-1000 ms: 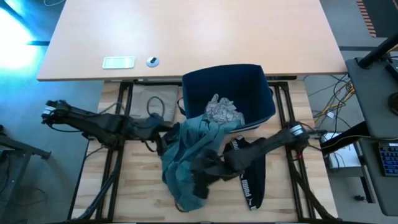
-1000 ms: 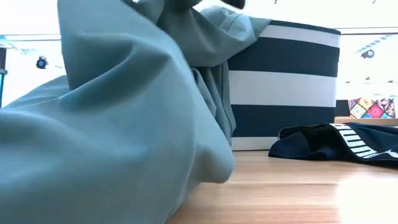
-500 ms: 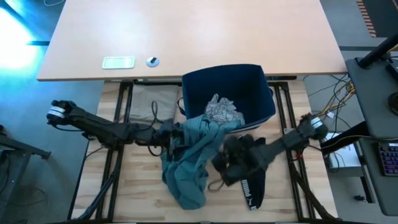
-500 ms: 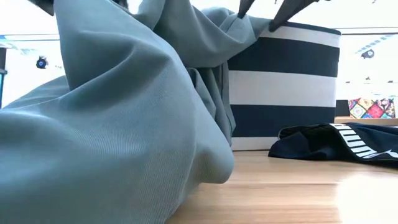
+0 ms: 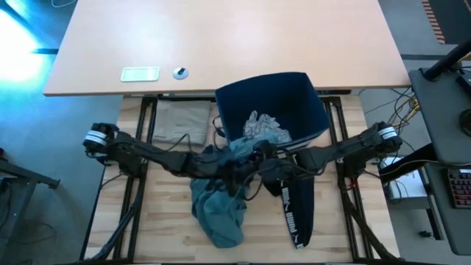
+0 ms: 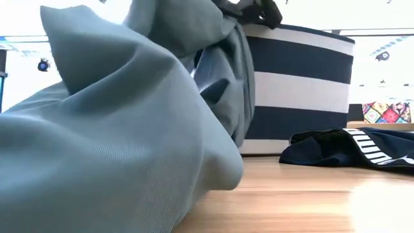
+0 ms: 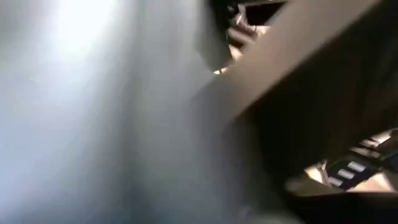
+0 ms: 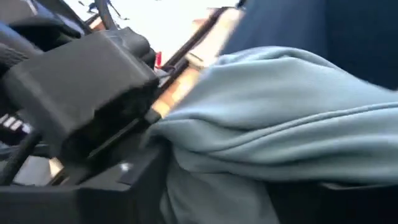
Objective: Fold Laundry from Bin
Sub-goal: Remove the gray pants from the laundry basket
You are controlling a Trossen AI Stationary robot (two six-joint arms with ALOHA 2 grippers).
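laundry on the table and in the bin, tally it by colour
teal-green garment: 1
navy garment with white lettering: 1
beige garment: 1
grey pieces in the bin: 1 bundle, separate pieces cannot be told apart
total: 4

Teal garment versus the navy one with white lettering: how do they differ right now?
The teal garment is bunched in a heap, its top draped up at the bin; the navy garment lies flat in a long strip. Both arms meet over the teal garment's upper part; the navy garment's lower length lies clear of them. The teal garment is plain; the navy garment bears white lettering. Both lie on the wooden table in front of the bin.
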